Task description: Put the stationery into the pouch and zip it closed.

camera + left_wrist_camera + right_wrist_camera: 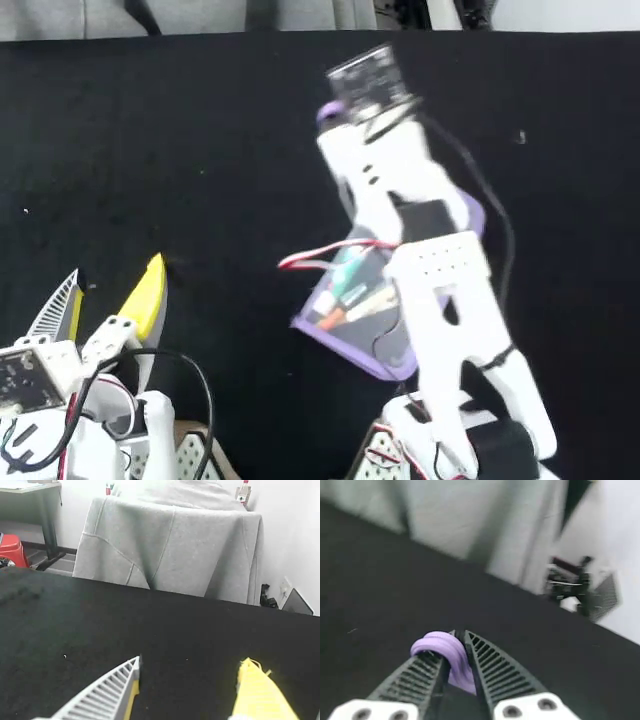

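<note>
A clear pouch [345, 310] with purple edging lies on the black table [180, 150], partly under the right arm. Colourful stationery [350, 285] shows inside it. My right gripper [456, 632] is shut on a purple loop [440, 647] of the pouch's material, held just above the table. From above, that purple bit [328, 112] peeks out beside the right arm's wrist, farther back than the pouch body. My left gripper [115, 268] sits at the near left, open, with nothing between its grey and yellow fingers [250, 690]; it stays well apart from the pouch.
Beyond the table's far edge stands a chair draped in grey cloth [170, 540], with a red object [10, 550] on the floor to one side. A dark cable [495, 215] and a red-white wire [310, 255] run along the right arm.
</note>
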You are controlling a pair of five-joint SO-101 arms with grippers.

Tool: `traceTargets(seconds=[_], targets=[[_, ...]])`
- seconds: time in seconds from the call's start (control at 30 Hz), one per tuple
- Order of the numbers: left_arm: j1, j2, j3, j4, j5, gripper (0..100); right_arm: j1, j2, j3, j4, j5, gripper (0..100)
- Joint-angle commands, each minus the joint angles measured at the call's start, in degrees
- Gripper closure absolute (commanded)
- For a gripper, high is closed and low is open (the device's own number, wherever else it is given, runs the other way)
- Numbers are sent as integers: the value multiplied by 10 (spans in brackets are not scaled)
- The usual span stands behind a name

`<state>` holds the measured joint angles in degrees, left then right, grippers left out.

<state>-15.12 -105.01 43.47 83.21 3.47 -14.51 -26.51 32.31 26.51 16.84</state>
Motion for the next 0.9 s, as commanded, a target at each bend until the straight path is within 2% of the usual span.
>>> traceTargets(seconds=[0.0, 0.17, 0.37, 0.47, 0.57, 0.73, 0.87], targets=[[-5, 4, -16, 0, 6, 693, -83, -27, 4, -12, 1, 986], [-5, 4, 15, -4, 6, 691, -175, -28, -12, -17, 0, 983], [-8, 4, 14, -4, 6, 690, -232, -34, -97, -7, -1, 858], [-9, 4, 14, -4, 6, 690, -253, -33, -129, 4, -1, 830], [-9, 4, 14, -4, 6, 689, -245, -34, -145, 3, -5, 809], [-9, 4, 14, -4, 6, 689, -197, -29, -204, -1, -92, 717], [-9, 4, 14, -4, 6, 689, -159, -30, -239, 4, -92, 643]])
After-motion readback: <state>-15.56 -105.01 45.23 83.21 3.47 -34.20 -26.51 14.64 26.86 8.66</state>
